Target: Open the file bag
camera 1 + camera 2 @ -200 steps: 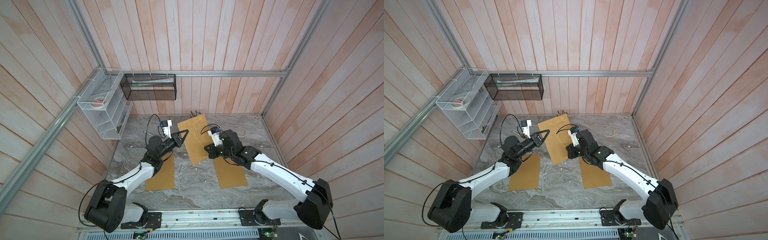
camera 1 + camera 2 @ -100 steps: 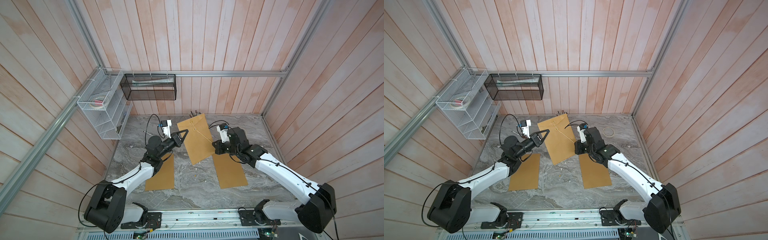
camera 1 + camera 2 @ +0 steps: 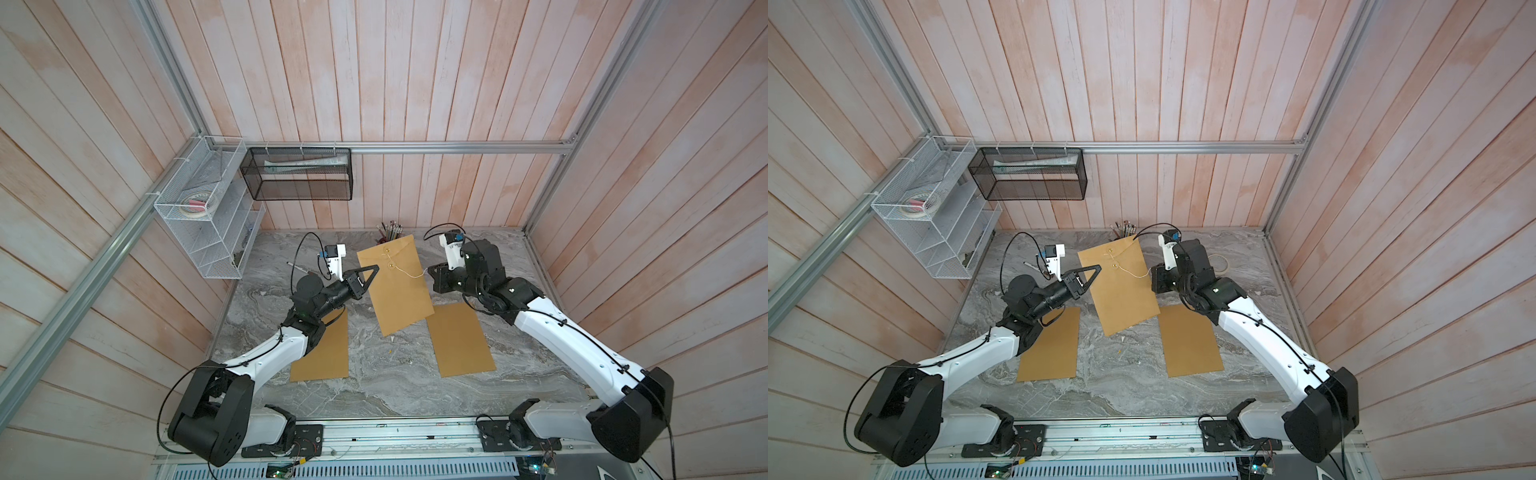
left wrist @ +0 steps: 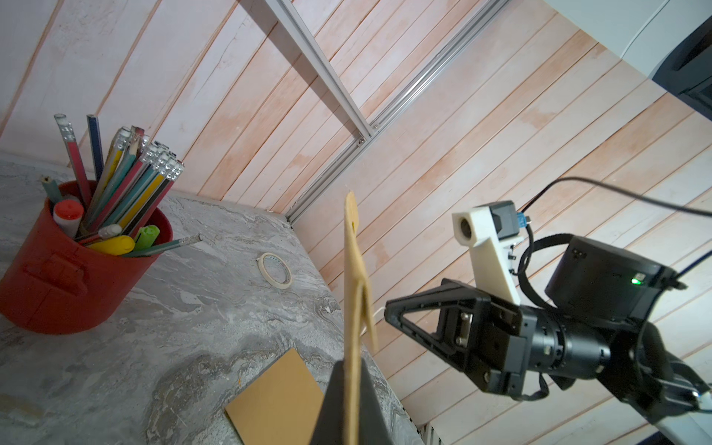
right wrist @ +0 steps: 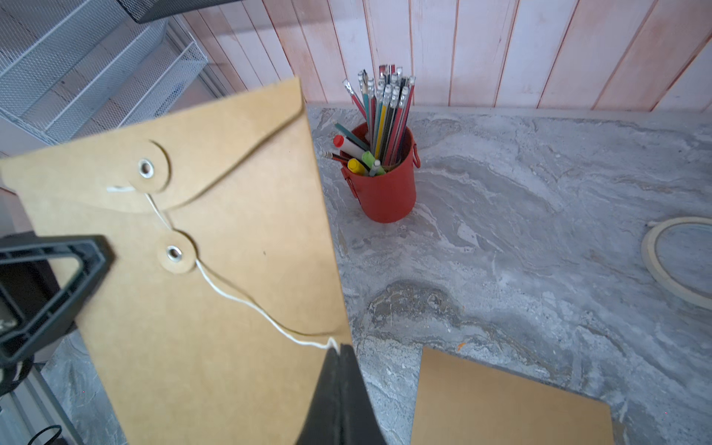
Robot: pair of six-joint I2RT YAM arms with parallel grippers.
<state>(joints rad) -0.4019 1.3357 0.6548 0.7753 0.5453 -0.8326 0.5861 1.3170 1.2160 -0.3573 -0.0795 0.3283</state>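
I see the brown paper file bag lifted over the far middle of the grey marble table. It is tilted, and its lower corner points toward the near side. The left claw is closed on the left edge of the file bag, at about the height of the lower paper disc. In the left wrist view the paper stands edge-on between the two black fingers, so this grip is clear to me.

The right claw is just beside the right edge of the file bag, with its jaws pressed together. It pinches the end of the thin white string. This string runs from the upper paper disc down to the lower one and then in a loose curve to the right claw. The flap lies folded down over the body of the bag.

Two flat brown envelopes lie on the table, one at the left and one at the right of the bag's lower corner. A red cup of pencils stands at the far edge, behind the bag. A roll of pale tape lies on the far right of the table.
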